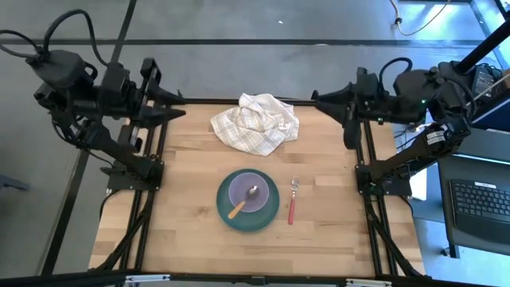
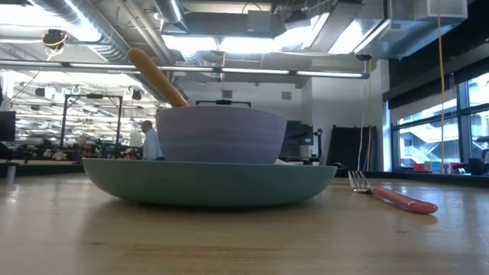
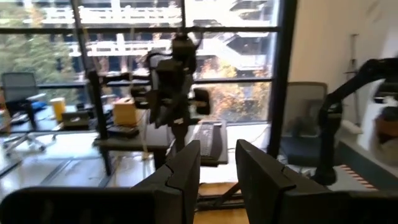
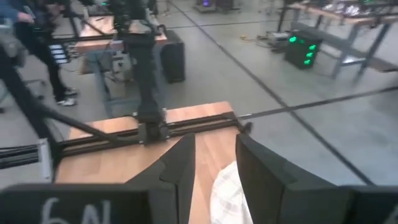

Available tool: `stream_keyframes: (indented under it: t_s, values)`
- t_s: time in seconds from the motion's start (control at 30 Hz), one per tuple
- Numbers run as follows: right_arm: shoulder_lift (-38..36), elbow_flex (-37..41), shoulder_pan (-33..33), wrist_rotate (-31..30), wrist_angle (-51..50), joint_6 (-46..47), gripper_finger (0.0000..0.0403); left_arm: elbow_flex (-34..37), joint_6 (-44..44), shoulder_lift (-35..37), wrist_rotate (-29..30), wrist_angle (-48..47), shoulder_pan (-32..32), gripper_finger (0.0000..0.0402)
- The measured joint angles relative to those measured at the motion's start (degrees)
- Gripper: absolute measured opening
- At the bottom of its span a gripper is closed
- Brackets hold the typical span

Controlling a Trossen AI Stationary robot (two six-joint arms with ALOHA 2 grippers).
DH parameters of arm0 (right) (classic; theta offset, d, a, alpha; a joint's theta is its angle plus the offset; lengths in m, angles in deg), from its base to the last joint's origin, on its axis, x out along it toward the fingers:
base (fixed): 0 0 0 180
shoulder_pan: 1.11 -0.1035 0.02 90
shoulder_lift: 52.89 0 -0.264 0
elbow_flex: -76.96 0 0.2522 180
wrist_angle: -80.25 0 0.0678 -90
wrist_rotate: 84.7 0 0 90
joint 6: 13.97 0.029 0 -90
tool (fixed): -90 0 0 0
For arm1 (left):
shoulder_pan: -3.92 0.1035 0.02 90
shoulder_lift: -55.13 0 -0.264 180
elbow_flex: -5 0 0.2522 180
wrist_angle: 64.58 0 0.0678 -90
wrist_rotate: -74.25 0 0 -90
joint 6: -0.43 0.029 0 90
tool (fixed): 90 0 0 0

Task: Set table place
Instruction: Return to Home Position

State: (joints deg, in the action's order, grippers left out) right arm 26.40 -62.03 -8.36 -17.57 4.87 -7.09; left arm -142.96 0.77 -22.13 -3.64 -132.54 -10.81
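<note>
Leaning in the bowl (image 1: 264, 196), spoon (image 1: 242, 203) handle points leftward; fork (image 1: 292, 201) tines face the cloth (image 1: 255, 121); left tool (image 3: 217, 147), right tool (image 4: 214, 140) parted.

A white cloth with thin grey checks (image 1: 255, 122) lies crumpled in a loose heap, its folds turned up. Well to the right of the cloth and lower in the high view, a black keyboard (image 1: 484, 199) rests on a grey desk (image 1: 478, 235). Above and to the right of the cloth, a pale cable (image 1: 414, 28) loops over the grey floor. Far beyond the cloth stands a dark box with green lights (image 4: 303, 50) — and, well apart from it, a person's legs (image 4: 48, 59).
</note>
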Motion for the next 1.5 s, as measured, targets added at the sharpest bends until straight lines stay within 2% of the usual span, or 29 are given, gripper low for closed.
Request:
stream_keyframes:
  t_s: [0.17,0.37,0.5,0.6,0.77,0.9,1.07,1.23,1.37,1.5]
  values:
    - [-0.51,0.0,-2.57,-6.5,-0.54,0.92,0.0117,0.01,0.85,0.06,-0.21,0.38,-2.82,0.0096]
    - [0.16,-0.02,-5.02,-7.52,0.74,-3.3,0.0117,3.66,0.39,2.8,-0.22,-1.47,-6.58,0.0096]
    - [0.22,0.02,-4.36,-7.51,2.71,-7.66,0.0117,7.65,1.32,7.46,0.86,0.41,-6.71,0.0096]
    - [-0.49,0.0,-3.65,-6.1,2.08,-8.48,0.0117,11.88,0.61,12.11,-0.32,1.29,-6.72,0.0096]
    - [-1.59,0.0,-3.43,2.04,-4.18,-9.54,0.0117,22.94,-4.18,20.77,-0.85,3.05,-6.72,0.0096]
    - [-2.51,0.0,-3.4,1.88,-4.2,-9.59,0.0117,31.27,-4.06,25.37,-0.66,8.8,-6.72,0.0096]
    - [-3.78,0.0,-3.45,2.03,-7.18,-9.0,0.0117,37.89,-2.89,29.8,-0.66,14.53,-6.72,0.0096]
    - [-6.23,0.0,-3.41,1.61,-12.61,-6.13,0.0117,40.53,-3.21,31.58,-0.64,15.61,-6.7,0.0096]
    - [-8.71,0.12,-3.43,-2.69,-13.66,-5.89,0.0117,41.03,-3.21,31.45,-0.64,16.65,-6.65,0.0096]
    - [-13.7,7.24,-3.41,-3.06,-11.01,-5.89,0.0117,41.0,-3.21,31.63,-0.55,18.26,-6.65,0.0096]
